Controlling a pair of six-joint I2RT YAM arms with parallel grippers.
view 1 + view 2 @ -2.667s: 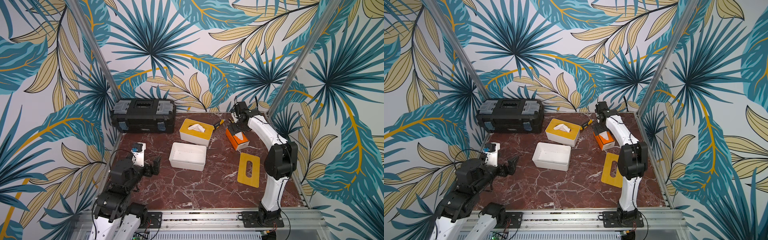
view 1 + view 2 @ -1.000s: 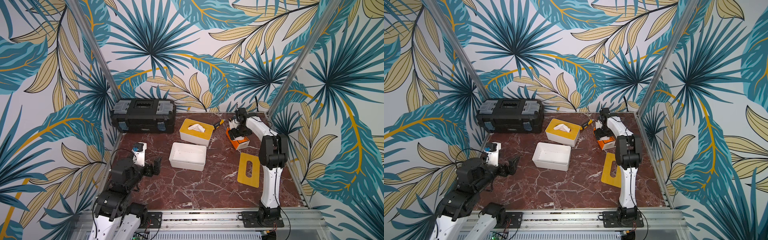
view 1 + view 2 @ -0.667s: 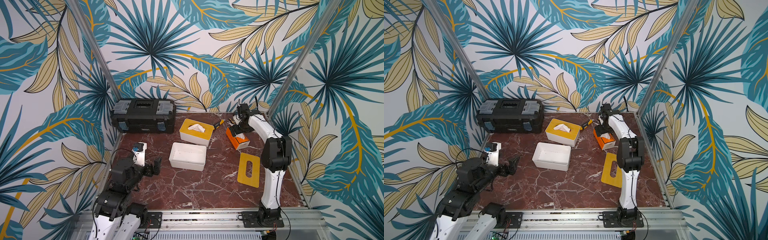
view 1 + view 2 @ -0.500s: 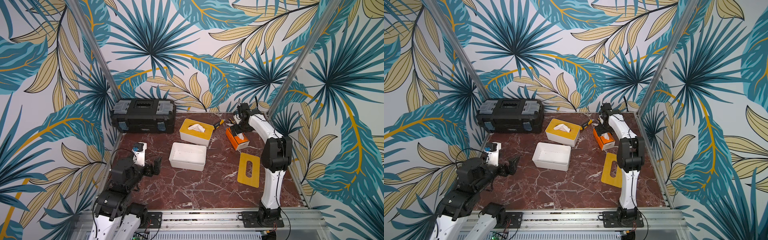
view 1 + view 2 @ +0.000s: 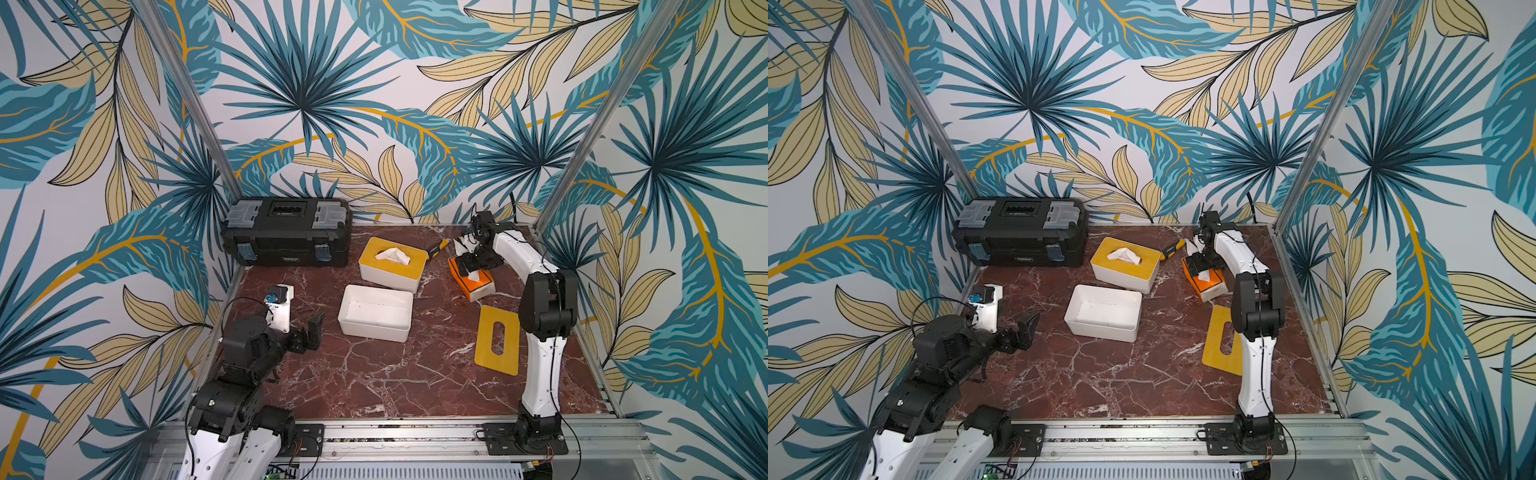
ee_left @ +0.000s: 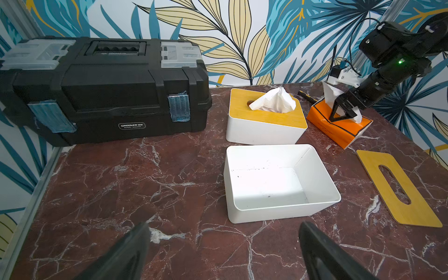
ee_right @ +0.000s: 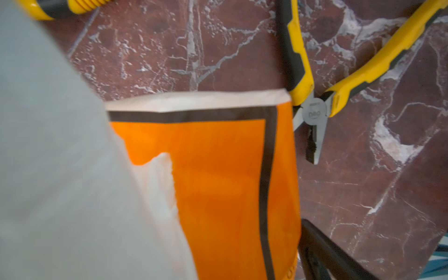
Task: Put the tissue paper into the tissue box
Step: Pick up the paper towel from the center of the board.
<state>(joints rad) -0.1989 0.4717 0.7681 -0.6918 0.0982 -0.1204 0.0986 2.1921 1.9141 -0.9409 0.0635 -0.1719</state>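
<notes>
Right fingers [image 6: 335, 110] spread wide, down at the orange tissue pack [image 6: 339, 131], far right; left fingers [image 6: 131, 249] spread too, hovering near-left.

At the marble table's [image 5: 374, 386] far right, right gripper [image 5: 473, 264] low over the orange tissue pack [image 5: 480, 286], a white tissue [image 5: 472, 276] poking up at its tips. Mid-table, open white tissue box [image 5: 374, 333], yellow slotted lid [image 5: 484, 345] flat to its right, lidded box [image 5: 388, 279] just behind. Near the left edge, left gripper [image 5: 312, 332], well apart from it.
</notes>
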